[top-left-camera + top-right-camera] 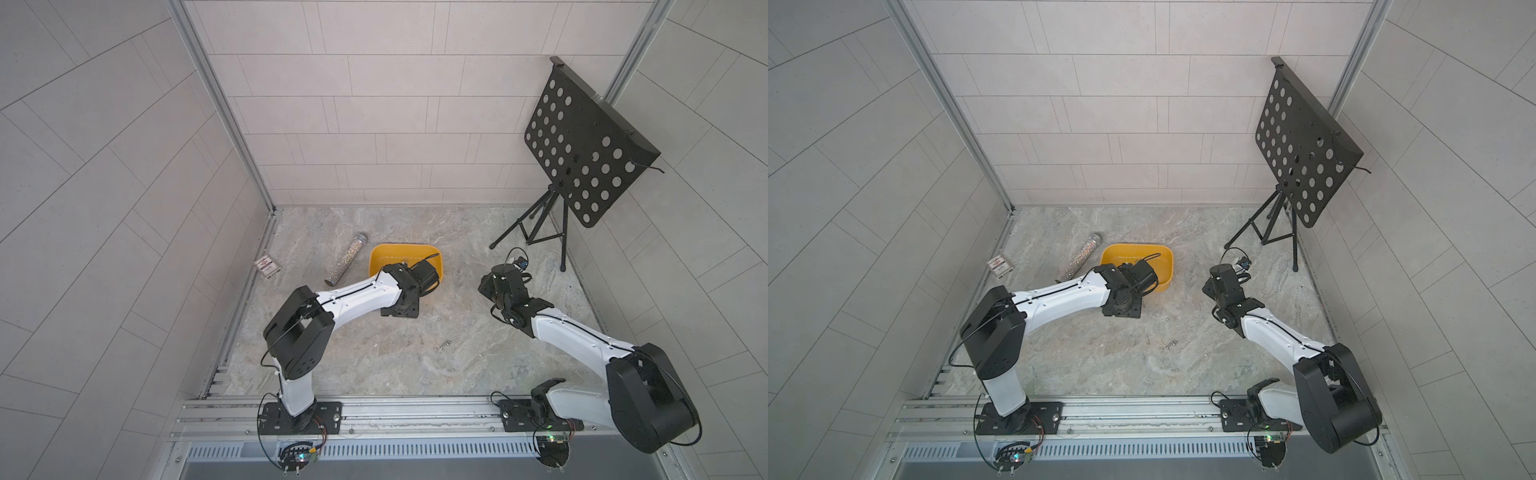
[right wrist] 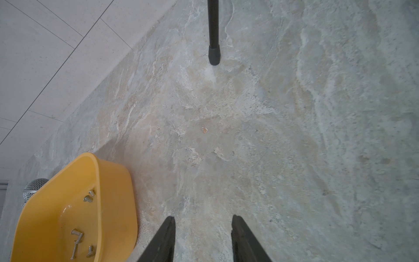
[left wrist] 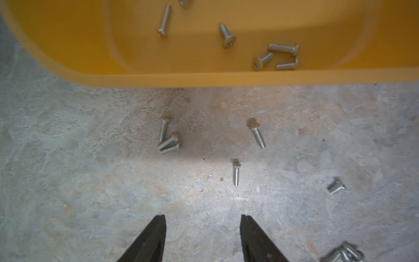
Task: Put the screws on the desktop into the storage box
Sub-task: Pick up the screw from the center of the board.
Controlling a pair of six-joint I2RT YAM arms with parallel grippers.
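Marble desktop (image 3: 68, 172), tiled walls. Loose screws (image 3: 169, 143) lie just near of the yellow storage box (image 3: 204, 78), some inside. Left gripper (image 3: 203, 219) hovers over them, jaws apart, empty; right gripper (image 2: 203, 219) apart too, right of box. Should centre on lone screw (image 3: 236, 172), pinch across shaft.

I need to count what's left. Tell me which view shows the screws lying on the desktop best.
The left wrist view: the loose screws lie close up beside the storage box. Both top views show them only as a few tiny specks. The right wrist view shows only screws inside the box.
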